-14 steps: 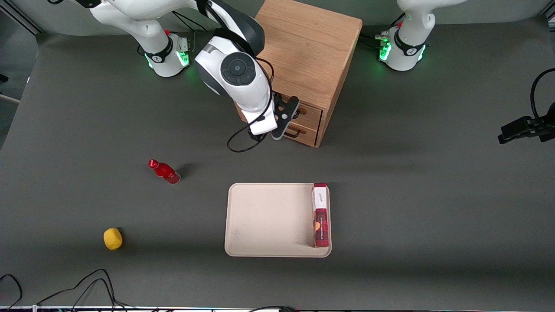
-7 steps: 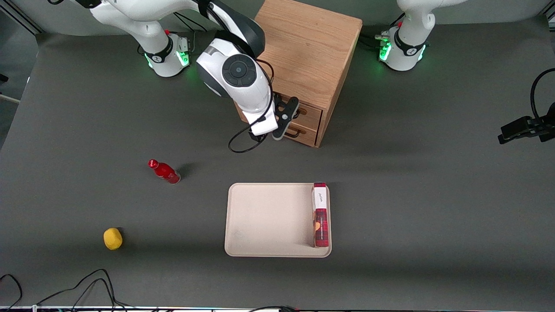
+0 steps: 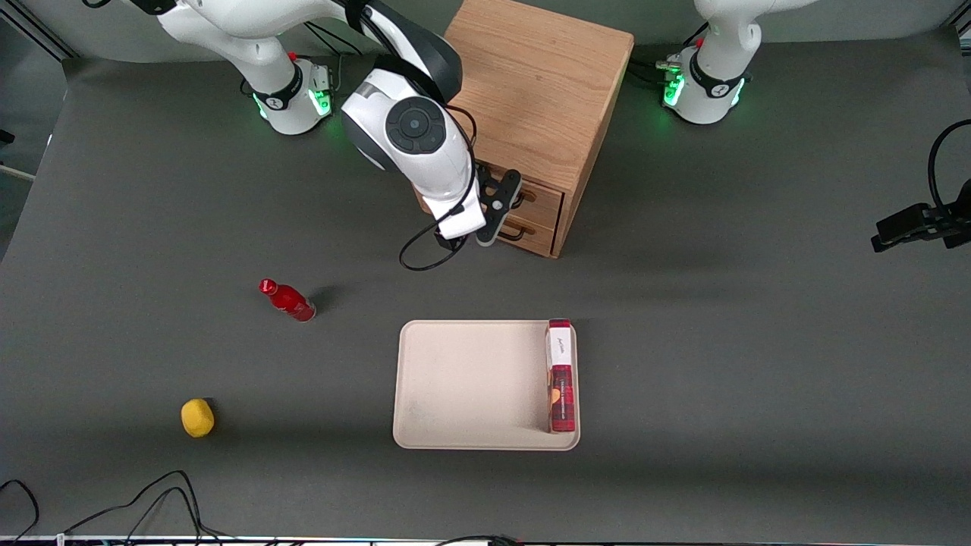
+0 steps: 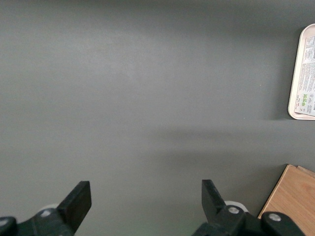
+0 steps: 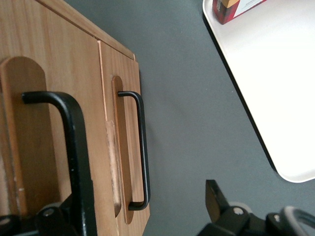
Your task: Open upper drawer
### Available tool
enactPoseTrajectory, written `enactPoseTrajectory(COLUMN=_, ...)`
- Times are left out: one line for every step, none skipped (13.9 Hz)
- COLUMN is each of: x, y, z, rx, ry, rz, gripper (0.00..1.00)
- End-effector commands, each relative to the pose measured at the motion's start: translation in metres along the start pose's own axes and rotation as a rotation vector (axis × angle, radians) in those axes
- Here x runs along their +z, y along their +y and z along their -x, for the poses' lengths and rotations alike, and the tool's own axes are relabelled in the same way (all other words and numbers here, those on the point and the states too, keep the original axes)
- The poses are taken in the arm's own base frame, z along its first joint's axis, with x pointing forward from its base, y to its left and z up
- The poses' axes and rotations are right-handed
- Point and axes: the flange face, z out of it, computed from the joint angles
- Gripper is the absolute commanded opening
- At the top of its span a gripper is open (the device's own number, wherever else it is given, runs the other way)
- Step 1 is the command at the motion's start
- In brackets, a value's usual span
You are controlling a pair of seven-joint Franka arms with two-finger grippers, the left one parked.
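Note:
The oak cabinet stands between the two arm bases. Its upper drawer and the lower drawer beneath it both look shut. My right gripper is open and hovers right in front of the drawer fronts, at the upper drawer's height. In the right wrist view the upper drawer shows close up; its black wire handle runs along one finger, just inside the open gripper. The lower drawer's handle lies farther off. Nothing is gripped.
A beige tray lies nearer the front camera, with a red box along its edge; both show in the right wrist view, tray and box. A red bottle and a yellow fruit lie toward the working arm's end.
The right arm's wrist has shifted very slightly. The gripper stays in front of the drawers and both drawers stay shut.

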Motion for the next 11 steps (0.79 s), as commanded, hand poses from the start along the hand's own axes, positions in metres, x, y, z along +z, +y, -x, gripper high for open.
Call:
enactPoseTrajectory(x=-0.009, y=0.015, z=0.001, rx=-0.012, ry=0.015, rz=0.023, gripper=1.00)
enactPoseTrajectory(x=-0.010, y=0.017, z=0.000, rx=-0.009, ry=0.019, rz=0.022, gripper=1.00)
enactPoseTrajectory(x=-0.010, y=0.019, z=0.001, rx=-0.006, ry=0.017, rz=0.023, gripper=1.00)
enactPoseTrajectory(x=-0.011, y=0.020, z=0.001, rx=-0.005, ry=0.018, rz=0.024, gripper=1.00)
enactPoseTrajectory(x=-0.011, y=0.022, z=0.001, rx=-0.002, ry=0.020, rz=0.025, gripper=1.00)
enactPoseTrajectory(x=-0.012, y=0.023, z=0.001, rx=0.002, ry=0.023, rz=0.025, gripper=1.00)
enactPoseTrajectory(x=-0.010, y=0.026, z=-0.001, rx=0.003, ry=0.024, rz=0.022, gripper=1.00)
enactPoseTrajectory(x=-0.013, y=0.033, z=-0.002, rx=0.011, ry=0.033, rz=0.022, gripper=1.00)
enactPoseTrajectory(x=-0.012, y=0.040, z=-0.001, rx=0.021, ry=0.034, rz=0.019, gripper=1.00)
enactPoseTrajectory(x=-0.015, y=0.045, z=-0.001, rx=0.028, ry=0.041, rz=0.020, gripper=1.00)
enactPoseTrajectory(x=-0.016, y=0.047, z=-0.001, rx=0.030, ry=0.043, rz=0.019, gripper=1.00)
